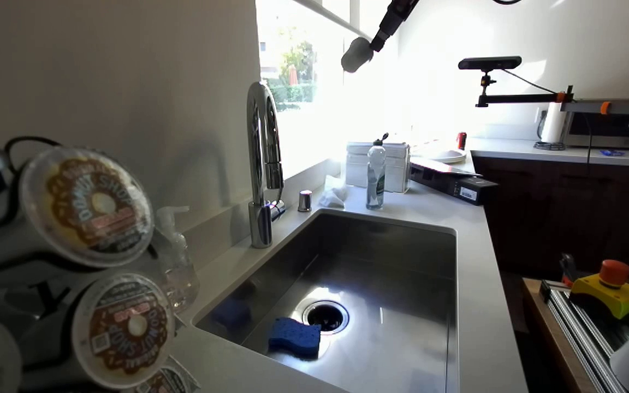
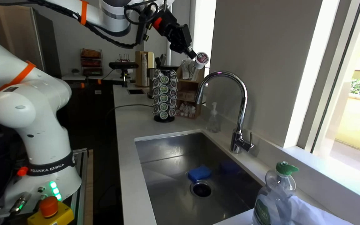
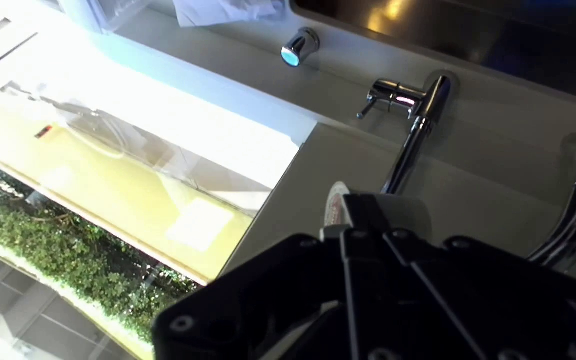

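One pod [image 2: 202, 58] in pincer [image 2: 193, 54] — gap to faucet edge [image 2: 222, 73]

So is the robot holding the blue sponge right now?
No, the gripper holds a coffee pod up in the air, and the blue sponge lies in the sink.

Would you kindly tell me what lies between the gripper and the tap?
A pod, held at the tips of the gripper, then only air before the tap; both exterior views show this.

From far away, I see a grey wall [image 2: 245, 43] beside the bright window [image 2: 356, 84]. Sunlight touches the white back wall [image 1: 609, 49], above a pale counter [image 1: 505, 151] with dark cabinets [image 1: 593, 213].
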`<act>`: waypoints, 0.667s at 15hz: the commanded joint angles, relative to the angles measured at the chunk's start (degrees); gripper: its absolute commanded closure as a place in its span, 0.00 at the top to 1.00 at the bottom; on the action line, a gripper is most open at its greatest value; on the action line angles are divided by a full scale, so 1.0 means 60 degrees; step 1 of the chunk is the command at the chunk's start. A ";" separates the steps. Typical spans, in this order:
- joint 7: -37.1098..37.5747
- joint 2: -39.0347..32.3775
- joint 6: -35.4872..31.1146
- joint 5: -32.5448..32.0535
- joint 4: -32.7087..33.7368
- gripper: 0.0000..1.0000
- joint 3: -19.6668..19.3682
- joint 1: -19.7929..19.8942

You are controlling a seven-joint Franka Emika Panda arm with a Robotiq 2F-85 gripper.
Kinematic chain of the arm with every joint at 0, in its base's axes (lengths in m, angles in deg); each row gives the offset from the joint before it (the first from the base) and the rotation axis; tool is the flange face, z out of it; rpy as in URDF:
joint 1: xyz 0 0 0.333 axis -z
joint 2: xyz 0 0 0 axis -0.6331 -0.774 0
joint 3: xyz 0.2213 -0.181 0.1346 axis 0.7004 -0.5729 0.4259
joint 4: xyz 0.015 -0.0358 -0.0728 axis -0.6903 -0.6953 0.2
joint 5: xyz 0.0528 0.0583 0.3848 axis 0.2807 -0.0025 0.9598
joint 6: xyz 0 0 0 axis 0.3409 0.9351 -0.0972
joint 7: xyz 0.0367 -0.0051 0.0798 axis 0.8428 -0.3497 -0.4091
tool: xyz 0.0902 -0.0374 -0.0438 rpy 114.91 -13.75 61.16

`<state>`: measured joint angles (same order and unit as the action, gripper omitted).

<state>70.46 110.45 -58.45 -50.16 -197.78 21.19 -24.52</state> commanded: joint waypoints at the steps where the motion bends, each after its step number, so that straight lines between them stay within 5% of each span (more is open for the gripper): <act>1: 0.0212 0.0390 0.0509 -0.0179 -0.0389 0.00 -0.0556 0.0178; 10: 0.0084 0.0203 0.2102 -0.0652 -0.0481 0.00 -0.1565 0.1099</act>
<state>70.46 111.11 -49.61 -51.28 -199.97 12.65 -19.48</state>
